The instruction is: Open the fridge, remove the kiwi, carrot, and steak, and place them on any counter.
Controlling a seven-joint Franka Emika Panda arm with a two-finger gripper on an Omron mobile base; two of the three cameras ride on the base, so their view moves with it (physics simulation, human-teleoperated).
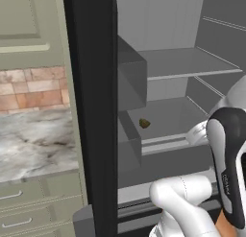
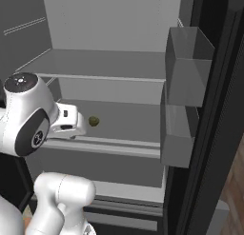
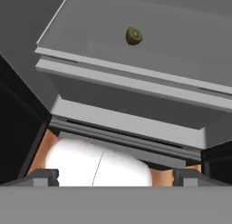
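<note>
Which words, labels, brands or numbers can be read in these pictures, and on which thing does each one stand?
No text can be read.
A small line of white lettering runs along the dark cover of the robot arm in the left base view; it is too small and blurred to read.
The fridge, its door bins and the kiwi carry no print.

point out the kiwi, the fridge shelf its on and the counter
kiwi (image 3: pixel 133 36), hand view, its middle
fridge shelf (image 2: pixel 128 117), right base view, bare top surface
counter (image 1: pixel 33 140), left base view, marbled top
</note>
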